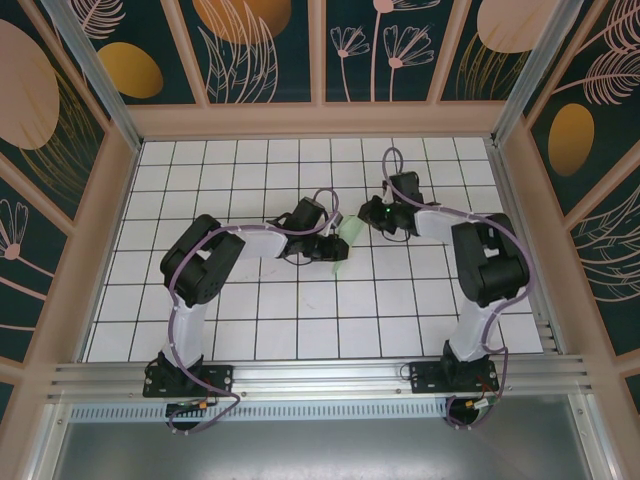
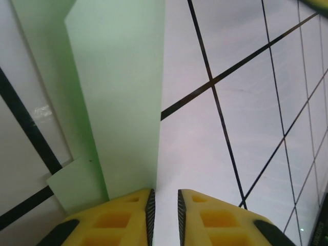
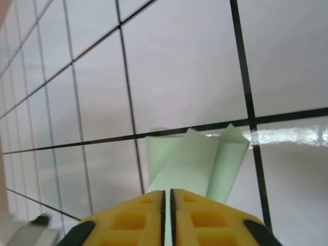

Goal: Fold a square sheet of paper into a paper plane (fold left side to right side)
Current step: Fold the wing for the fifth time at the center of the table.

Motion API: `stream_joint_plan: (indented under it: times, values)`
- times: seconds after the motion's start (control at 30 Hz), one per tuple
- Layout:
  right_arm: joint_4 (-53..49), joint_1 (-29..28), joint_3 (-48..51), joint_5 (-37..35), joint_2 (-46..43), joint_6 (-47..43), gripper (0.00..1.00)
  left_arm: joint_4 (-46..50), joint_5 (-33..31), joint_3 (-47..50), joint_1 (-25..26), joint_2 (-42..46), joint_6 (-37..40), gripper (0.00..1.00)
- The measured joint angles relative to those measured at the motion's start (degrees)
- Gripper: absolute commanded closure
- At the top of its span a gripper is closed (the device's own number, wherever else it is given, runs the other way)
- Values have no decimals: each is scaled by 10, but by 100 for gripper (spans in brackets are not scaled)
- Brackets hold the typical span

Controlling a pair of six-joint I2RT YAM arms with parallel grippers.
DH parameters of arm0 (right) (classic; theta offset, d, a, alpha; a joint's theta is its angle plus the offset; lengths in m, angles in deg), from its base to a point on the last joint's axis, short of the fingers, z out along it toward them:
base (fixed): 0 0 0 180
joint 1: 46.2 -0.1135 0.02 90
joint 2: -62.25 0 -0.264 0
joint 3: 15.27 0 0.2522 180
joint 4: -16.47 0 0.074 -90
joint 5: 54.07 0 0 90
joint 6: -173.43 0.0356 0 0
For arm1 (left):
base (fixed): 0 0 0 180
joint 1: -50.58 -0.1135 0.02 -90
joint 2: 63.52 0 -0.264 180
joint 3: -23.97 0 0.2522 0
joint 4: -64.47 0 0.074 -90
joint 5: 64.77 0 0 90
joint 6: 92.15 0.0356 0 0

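The right claw (image 3: 167,192) has its jaws closed to a hairline slit. A flap of the paper plane (image 3: 195,159) shows beyond and below them, and the claw does not pinch the paper. The left claw (image 2: 166,192) is narrow, with a thin gap that shows white, and the plane's long folded edge ends at one of its fingers (image 2: 128,210). The plane lies on the white grid surface (image 1: 250,310), with the left claw just left of it and the right claw just right of it.

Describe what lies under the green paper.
The tiled table shows around the paper, and a black grid line runs under it. The stretch directly beneath is hidden by the folded layers.
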Motion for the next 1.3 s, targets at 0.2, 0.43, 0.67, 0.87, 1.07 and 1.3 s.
stream_joint_plan:
  times: [0.2,0.43,0.67,0.87,1.07,1.3]
  values:
    - [15,-19,64,3,-56,12,97,9,-13,-2,1,-1,2,84]
    - [42,-60,76,19,-23,35,97,12,-17,-3,1,-1,2,86]
    - [57,-66,66,22,17,48,97,14,-19,-5,1,-1,2,86]
    - [56,-67,62,15,25,49,97,17,-23,-6,2,-1,2,87]
    - [29,-69,42,-11,40,30,97,17,-23,-6,2,-1,4,88]
    - [7,-61,25,-19,45,4,97,17,-27,-6,2,-1,6,89]
